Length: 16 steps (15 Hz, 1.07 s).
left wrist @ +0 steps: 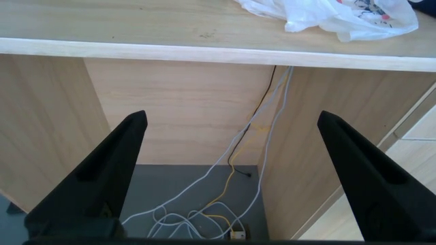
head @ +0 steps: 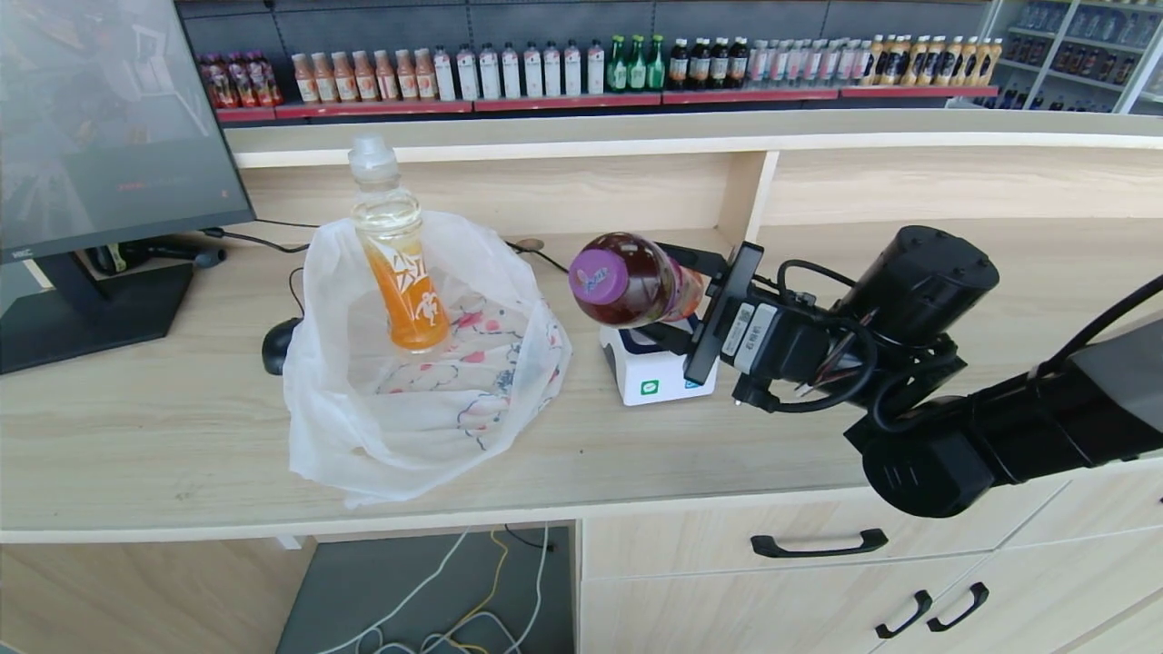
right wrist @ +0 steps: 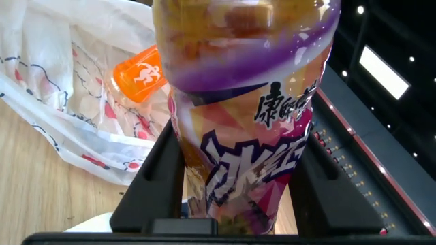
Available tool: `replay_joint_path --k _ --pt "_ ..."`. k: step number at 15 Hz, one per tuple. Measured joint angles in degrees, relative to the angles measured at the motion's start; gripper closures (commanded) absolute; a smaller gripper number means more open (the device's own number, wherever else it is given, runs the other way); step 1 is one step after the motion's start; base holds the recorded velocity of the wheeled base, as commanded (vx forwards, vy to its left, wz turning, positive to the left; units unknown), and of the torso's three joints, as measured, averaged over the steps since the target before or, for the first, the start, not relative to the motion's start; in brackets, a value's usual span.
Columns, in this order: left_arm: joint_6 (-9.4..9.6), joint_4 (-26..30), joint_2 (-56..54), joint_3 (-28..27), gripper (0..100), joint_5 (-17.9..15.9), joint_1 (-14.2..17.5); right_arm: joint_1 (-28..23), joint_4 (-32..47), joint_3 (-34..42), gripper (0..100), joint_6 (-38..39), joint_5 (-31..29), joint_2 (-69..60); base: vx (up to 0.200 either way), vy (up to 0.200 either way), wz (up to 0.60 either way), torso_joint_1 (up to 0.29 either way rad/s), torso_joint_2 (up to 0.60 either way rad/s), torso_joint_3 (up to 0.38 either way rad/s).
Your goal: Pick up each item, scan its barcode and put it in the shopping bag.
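Two bottles show here. One, a plastic bottle of dark reddish drink with a purple cap [head: 627,280], lies sideways in the air. The right hand [head: 681,295] grips it round its labelled body, black fingers [right wrist: 153,173] pressing on either side of the purple-and-orange label. Its cap points toward the bag, and it hangs just above a small white box-shaped scanner [head: 650,377] that sits on the pale wooden worktop [head: 136,427].

The other, a clear plastic bottle of orange drink with a pale cap [head: 400,272], stands upright inside the thin white plastic shopping bag with a red and blue print [head: 382,427]. Its neck and cap rise above the bag's open mouth. The bag rests on the worktop just beside the scanner, on the robot's left of it.

The left hand [left wrist: 231,119] is low, in front of the worktop's front edge, its two black fingers [left wrist: 102,177] spread wide with nothing between them. Before it is the open recess under the worktop, where white and yellow cables [left wrist: 225,197] trail down.

A black computer mouse [head: 275,345] lies at the bag's far left side, and a dark monitor on a black stand [head: 100,118] stands farther left. Pale wooden drawers with black handles [head: 818,543] sit under the worktop on the right. Beyond the worktop runs a long red-edged shelf of drink bottles [head: 581,68].
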Motion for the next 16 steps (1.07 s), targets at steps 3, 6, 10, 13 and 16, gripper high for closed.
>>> replay_joint_path --k 3,6,10,13,16 --pt "0.00 0.0 0.0 0.0 0 0.0 0.0 0.0 0.0 0.0 100 0.0 0.0 0.0 0.000 0.000 0.00 0.000 0.00 0.000" --pt "0.00 0.0 0.0 0.0 0 0.0 0.0 0.1 0.0 0.0 100 0.0 0.0 0.2 0.000 0.000 0.00 0.000 0.00 0.000" --pt "0.00 0.0 0.0 0.0 0 0.0 0.0 0.3 0.0 -0.2 100 0.0 0.0 0.5 0.000 0.000 0.00 0.000 0.00 0.000" --pt "0.00 0.0 0.0 0.0 0 0.0 0.0 0.3 0.1 -0.4 100 0.0 -0.2 0.6 0.000 0.000 0.00 0.000 0.00 0.000" --pt "0.00 0.0 0.0 0.0 0 0.0 0.0 1.6 0.4 -1.3 100 0.4 -0.6 0.6 0.000 0.000 0.00 0.000 0.00 0.000"
